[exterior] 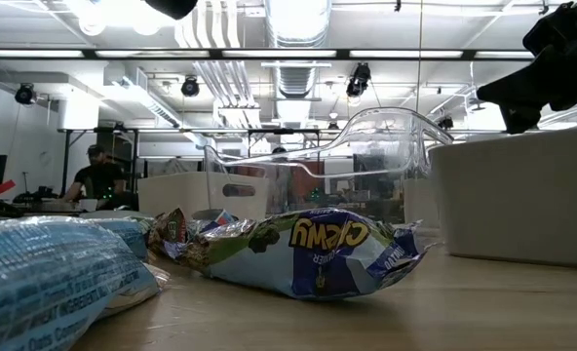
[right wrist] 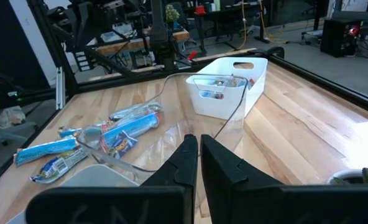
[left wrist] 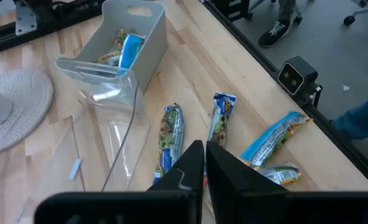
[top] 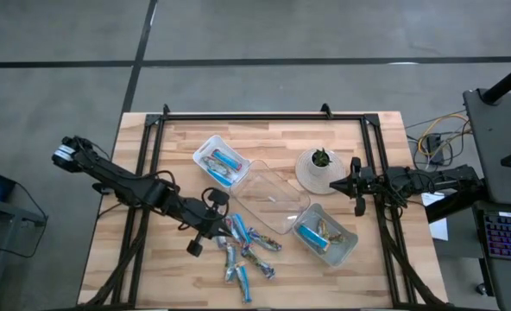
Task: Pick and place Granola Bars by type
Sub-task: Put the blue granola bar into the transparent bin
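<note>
High view is showing the left gripper (top: 223, 226) pressing its fingers together over the granola bars (top: 247, 252), holding nothing visible, while the right gripper (top: 352, 183) is waiting pressed together beside the woven mat (top: 312, 173).

Grey floor (top: 324, 34), ceiling ducts (exterior: 298, 24) overhead

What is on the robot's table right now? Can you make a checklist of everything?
Surface: wooden table, black frame round it.
Job's things: loose bars in a pile at the front middle; more bars in two white bins.
Clutter: clear tray between the bins; small plant on a round mat.
Grippers: left gripper shut at the pile, nothing seen between its fingers; right gripper shut, waiting beside the mat.
Cables: yellow and dark wires off the table's right edge.
Surroundings: grey floor, keyboard at right, person seated far behind.
</note>
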Robot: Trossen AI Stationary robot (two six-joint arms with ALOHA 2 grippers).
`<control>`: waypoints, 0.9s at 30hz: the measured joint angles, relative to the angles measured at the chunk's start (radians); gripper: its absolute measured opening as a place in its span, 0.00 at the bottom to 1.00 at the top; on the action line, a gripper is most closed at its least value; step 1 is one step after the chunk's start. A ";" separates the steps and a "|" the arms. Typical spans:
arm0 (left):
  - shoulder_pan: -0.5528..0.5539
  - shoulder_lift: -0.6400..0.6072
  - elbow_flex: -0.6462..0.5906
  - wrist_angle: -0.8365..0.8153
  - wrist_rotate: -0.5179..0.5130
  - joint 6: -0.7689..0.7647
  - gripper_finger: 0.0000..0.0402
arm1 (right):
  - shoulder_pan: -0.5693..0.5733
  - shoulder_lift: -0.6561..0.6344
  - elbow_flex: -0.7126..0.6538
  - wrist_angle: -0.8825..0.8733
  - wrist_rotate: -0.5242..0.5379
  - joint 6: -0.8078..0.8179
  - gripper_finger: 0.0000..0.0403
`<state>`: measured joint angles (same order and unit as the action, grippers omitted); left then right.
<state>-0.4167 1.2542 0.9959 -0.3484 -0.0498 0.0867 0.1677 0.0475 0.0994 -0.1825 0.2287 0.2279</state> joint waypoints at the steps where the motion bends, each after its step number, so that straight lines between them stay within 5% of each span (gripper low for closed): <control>1: 0.000 -0.003 -0.004 -0.001 0.000 0.003 0.00 | 0.000 0.000 0.000 0.000 0.000 0.000 0.03; 27: -0.046 -0.130 -0.131 0.000 0.002 0.121 0.00 | 0.000 0.000 0.000 0.000 0.000 0.000 0.03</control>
<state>-0.4625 1.1239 0.8653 -0.3489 -0.0475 0.2077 0.1677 0.0475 0.0994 -0.1825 0.2283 0.2279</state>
